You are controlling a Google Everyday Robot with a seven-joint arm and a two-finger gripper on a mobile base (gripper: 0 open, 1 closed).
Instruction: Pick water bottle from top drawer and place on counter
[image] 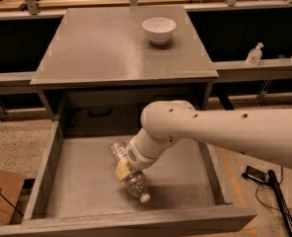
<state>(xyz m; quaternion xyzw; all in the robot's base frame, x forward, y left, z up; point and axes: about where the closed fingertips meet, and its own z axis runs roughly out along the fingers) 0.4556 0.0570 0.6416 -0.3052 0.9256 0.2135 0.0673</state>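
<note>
You're clamping gripper (124, 170) on water bottle (135, 184), cap pointing 5 o'clock, in top drawer (47, 172). Crinkly plastic possibly slipping during lift; white bowl (159, 29) crowding worktop (101, 48) at 1 o'clock.

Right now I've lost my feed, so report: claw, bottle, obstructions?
Claw down in drawer, shut on bottle. Bottle tilted, cap toward drawer front, not yet on counter. Bowl on counter's far right.

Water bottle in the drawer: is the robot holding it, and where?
Yes. The gripper holds the water bottle round its middle, inside the top drawer.
</note>
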